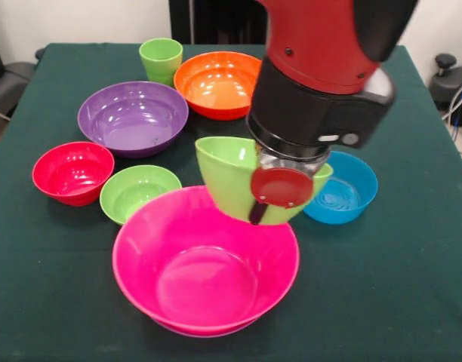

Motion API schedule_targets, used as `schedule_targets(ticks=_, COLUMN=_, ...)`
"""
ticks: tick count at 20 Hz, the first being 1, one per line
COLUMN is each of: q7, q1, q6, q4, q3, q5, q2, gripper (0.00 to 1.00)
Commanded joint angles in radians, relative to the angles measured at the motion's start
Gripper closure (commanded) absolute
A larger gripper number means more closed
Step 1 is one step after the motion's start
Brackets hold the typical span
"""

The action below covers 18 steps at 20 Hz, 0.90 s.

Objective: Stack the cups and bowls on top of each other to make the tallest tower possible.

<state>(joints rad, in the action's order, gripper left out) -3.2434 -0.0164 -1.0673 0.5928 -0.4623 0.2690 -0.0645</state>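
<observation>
while the red and black arm (329,53) comes down from the top of the front view, its gripper (280,188) has its jaws closed on the rim of the large lime green bowl (235,181), which hangs tilted, lifted off the cloth, just above the far rim of the huge pink bowl (204,264). a round red pad sits against the lime bowl's outer wall. the pink bowl stands upright at the near middle of the dark green table (397,286) with nothing inside it. beside the held bowl lies the small blue bowl (344,188), partly hidden by it. a small lime green bowl (138,192) sits just beside the pink bowl, next to the small red bowl (72,172). farther back stand one large purple bowl (133,117), the large orange bowl (216,83) and the light green cup (161,59), upright, near the orange bowl.
</observation>
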Motion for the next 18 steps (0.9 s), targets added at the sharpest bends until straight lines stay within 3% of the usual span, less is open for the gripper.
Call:
schedule_targets(ticks=1, q7=0.308, q1=0.0, q6=-0.144, q4=-0.007, q3=0.127, q5=-0.03, q2=-0.075, gripper=1.0)
schedule_targets(ticks=12, q7=0.319, q1=-0.032, q6=-0.138, q4=0.066, q3=0.144, q5=-0.052, q2=-0.136, gripper=1.0)
schedule_targets(ticks=18, q7=0.31, q1=-0.039, q6=-0.171, q4=-0.013, q3=0.14, q5=-0.059, q2=-0.095, gripper=1.0)
